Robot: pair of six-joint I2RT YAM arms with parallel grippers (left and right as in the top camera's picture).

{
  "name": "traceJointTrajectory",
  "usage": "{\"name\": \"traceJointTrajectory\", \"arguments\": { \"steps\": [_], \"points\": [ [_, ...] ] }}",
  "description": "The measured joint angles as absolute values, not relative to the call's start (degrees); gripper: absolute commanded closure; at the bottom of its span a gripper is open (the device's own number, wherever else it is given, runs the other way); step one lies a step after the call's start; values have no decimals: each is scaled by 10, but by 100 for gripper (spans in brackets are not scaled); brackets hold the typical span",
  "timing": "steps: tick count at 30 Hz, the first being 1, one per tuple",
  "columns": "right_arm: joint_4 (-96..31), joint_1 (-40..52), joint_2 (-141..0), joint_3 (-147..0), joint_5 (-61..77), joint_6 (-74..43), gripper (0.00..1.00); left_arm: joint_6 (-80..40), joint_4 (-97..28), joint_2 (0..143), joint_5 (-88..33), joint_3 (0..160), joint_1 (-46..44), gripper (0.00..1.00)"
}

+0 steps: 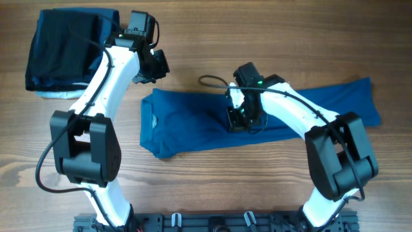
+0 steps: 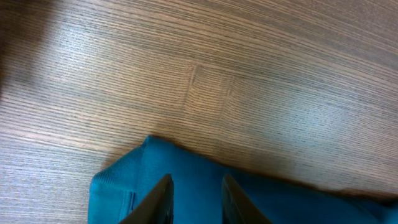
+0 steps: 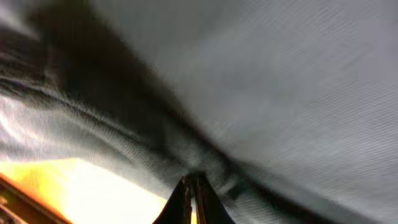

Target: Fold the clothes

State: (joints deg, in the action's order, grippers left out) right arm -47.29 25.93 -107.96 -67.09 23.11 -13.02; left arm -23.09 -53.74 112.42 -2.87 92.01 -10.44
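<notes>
Right tool (image 3: 193, 179) pinching polo shirt (image 1: 187, 125), left tool (image 2: 195, 184) parted

Folded dark navy garments (image 1: 61, 48) sit at far-left corner of wooden tabletop (image 1: 212, 187), stacked square, a pale blue edge (image 1: 55, 95) showing along the near side. Black rail (image 1: 212, 222) runs along the near edge. Left wrist view: faint rectangular mark (image 2: 211, 93) in the grain.
</notes>
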Motion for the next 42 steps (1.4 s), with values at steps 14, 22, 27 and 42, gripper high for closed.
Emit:
{"name": "traceJointTrajectory", "arguments": {
  "steps": [14, 22, 27, 42],
  "points": [
    [-517, 239, -1053, -707, 222, -132, 96, -231, -548, 1124, -29, 920, -104, 75],
    [-531, 172, -1035, -669, 147, -132, 96, -231, -549, 1124, -29, 920, -104, 75],
    [-512, 172, -1035, -620, 94, -136, 96, -231, -550, 1124, -29, 920, -104, 75],
    [-555, 161, -1005, -631, 59, -154, 96, -231, -550, 1124, -29, 920, -104, 75]
  ]
}}
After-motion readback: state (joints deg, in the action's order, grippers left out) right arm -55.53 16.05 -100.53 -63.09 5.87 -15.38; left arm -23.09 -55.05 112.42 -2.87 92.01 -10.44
